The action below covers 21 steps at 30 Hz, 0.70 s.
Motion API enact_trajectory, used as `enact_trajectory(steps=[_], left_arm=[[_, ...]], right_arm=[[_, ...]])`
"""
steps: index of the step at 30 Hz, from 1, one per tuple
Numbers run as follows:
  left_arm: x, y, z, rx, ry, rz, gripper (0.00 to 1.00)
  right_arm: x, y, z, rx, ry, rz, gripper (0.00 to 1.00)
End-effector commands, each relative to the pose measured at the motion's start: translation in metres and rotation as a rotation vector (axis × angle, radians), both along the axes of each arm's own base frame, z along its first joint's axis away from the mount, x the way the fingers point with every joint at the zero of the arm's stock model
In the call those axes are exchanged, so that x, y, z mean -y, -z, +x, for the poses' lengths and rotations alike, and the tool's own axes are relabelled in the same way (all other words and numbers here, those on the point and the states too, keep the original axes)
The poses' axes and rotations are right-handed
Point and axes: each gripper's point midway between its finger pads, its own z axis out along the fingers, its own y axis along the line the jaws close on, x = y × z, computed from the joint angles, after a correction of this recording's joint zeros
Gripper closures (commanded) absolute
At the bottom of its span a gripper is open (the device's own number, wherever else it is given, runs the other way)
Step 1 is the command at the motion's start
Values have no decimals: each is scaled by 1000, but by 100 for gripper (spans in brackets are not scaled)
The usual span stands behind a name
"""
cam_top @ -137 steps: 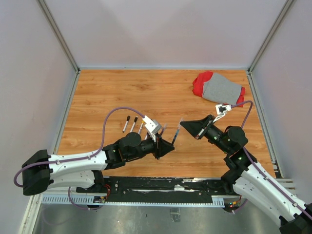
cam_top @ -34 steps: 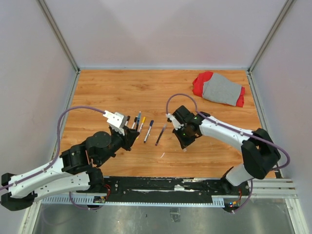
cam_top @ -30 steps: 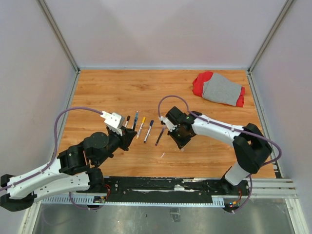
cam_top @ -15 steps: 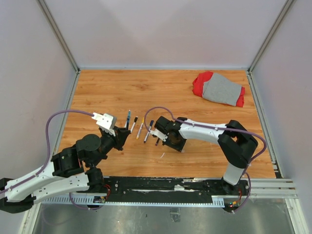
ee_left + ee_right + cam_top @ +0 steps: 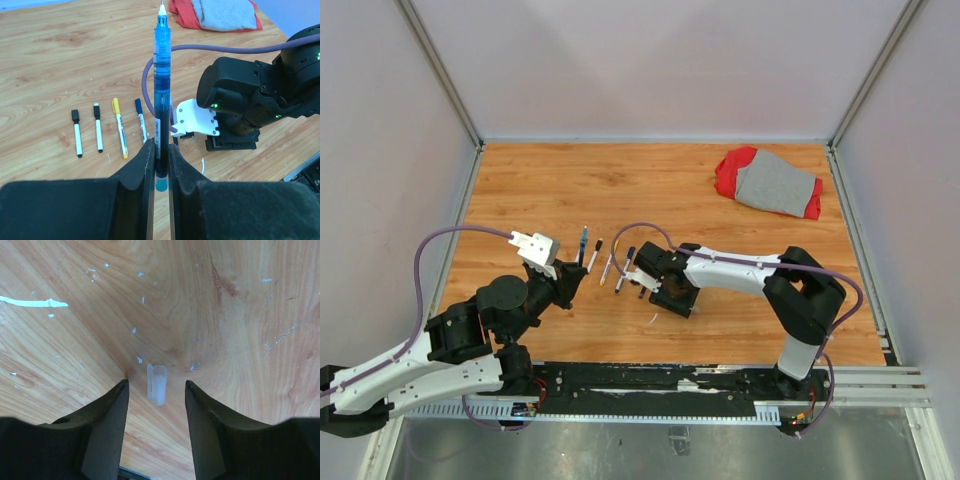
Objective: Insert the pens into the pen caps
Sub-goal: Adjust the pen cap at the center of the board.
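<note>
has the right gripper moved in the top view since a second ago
yes, the right gripper has slid left, away from the red and grey cloth and up beside the row of pens on the table

Both the left arm [image 5: 390, 372] and the right arm [image 5: 735, 270] are built of white link shells joined by black joint housings. A purple cable [image 5: 460, 231] is looped to the left wrist, and a second purple cable [image 5: 640, 225] to the right. A white camera block [image 5: 535, 247] is mounted at the left wrist. Small green lights [image 5: 214, 105] are lit on the right arm's black housing. The left gripper [image 5: 160, 150] and the right gripper [image 5: 156, 384] are fitted with matte black fingers [image 5: 105, 415], flat-faced and tapered.
</note>
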Motion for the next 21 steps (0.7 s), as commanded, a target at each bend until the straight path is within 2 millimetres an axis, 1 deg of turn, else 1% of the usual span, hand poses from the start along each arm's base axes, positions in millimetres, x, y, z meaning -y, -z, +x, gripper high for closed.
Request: enact_trajectory(steps=[1, 3, 6, 8, 10, 14, 19, 21], left_arm=[[-3, -10, 1, 23, -14, -20, 99], [-3, -10, 1, 23, -13, -20, 99], [-3, -10, 1, 23, -13, -20, 100], [-3, -10, 1, 23, -12, -21, 100], [-3, -9, 1, 23, -13, -20, 99], [-3, -9, 1, 23, -12, -20, 100], [-3, -10, 1, 23, -11, -26, 100], [-4, -11, 1, 26, -13, -31, 100]], right_arm=[[-6, -12, 1, 37, 3, 46, 50], [-9, -21, 6, 76, 32, 77, 47], [-11, -41, 15, 167, 154, 142, 40], [-10, -56, 23, 249, 284, 194, 34], [-9, -65, 25, 294, 432, 253, 31], [-11, -68, 21, 310, 743, 370, 28], [9, -72, 10, 345, 1150, 374, 25], [15, -70, 4, 337, 1270, 379, 25]])
